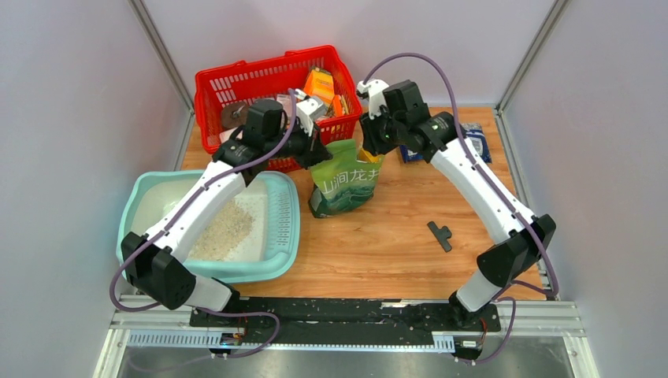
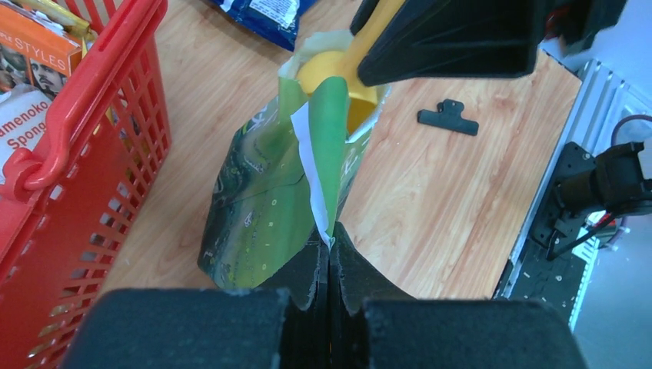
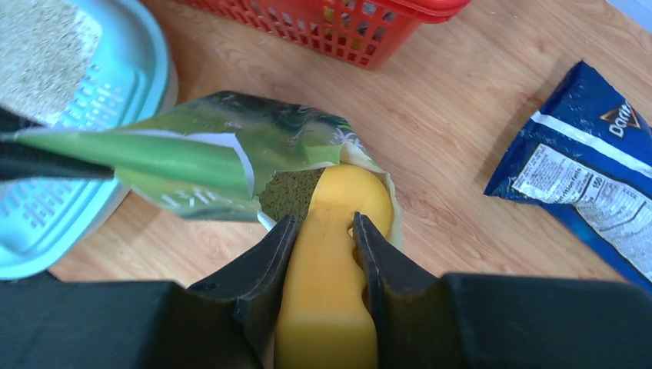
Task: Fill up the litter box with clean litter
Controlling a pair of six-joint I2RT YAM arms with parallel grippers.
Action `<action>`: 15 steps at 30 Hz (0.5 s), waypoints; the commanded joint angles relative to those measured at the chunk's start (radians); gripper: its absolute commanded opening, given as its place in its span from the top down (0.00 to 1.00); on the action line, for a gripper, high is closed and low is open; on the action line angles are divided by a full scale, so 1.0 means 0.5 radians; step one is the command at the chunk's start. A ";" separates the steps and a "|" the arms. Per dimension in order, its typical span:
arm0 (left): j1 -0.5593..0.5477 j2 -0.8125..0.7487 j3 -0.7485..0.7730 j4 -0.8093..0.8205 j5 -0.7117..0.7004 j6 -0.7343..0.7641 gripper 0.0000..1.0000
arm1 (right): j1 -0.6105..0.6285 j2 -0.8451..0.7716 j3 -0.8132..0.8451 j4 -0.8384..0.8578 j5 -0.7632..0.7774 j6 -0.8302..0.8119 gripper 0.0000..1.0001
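The left end effector point(image 2: 329, 240) was pressed together on the top flap of the bag point(image 2: 261, 200), holding the mouth open. The right end effector point(image 3: 323, 231) pinched the handle of the yellow scoop point(image 3: 342, 200), whose bowl sat in that mouth. The main risk looked to be the thin flap slipping or tearing out of the pinch, which would let the mouth fold shut on the scoop or tip the bag over. A loaded scoop lifted fast or tilted could also shed grains onto the surface point(image 1: 394, 244) on the way across. The box point(image 1: 287, 213) lay at the near left with the litter point(image 1: 224, 228) heaped inside it. The left arm point(image 1: 205, 197) stretched over it, so the scoop's likely path crossed that arm and the box's right rim. The basket point(image 1: 236, 83) crowded the far side just behind the bag. Open room lay to the near right, broken only by a black clip point(image 1: 440, 235).
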 commanded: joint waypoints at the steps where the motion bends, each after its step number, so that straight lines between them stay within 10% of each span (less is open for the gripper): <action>1: -0.034 -0.048 0.168 0.429 0.050 -0.184 1.00 | 0.084 0.056 -0.019 0.129 0.468 0.223 1.00; 15: -0.031 0.001 0.227 0.490 0.026 -0.083 1.00 | 0.121 0.065 -0.645 0.101 0.300 0.238 1.00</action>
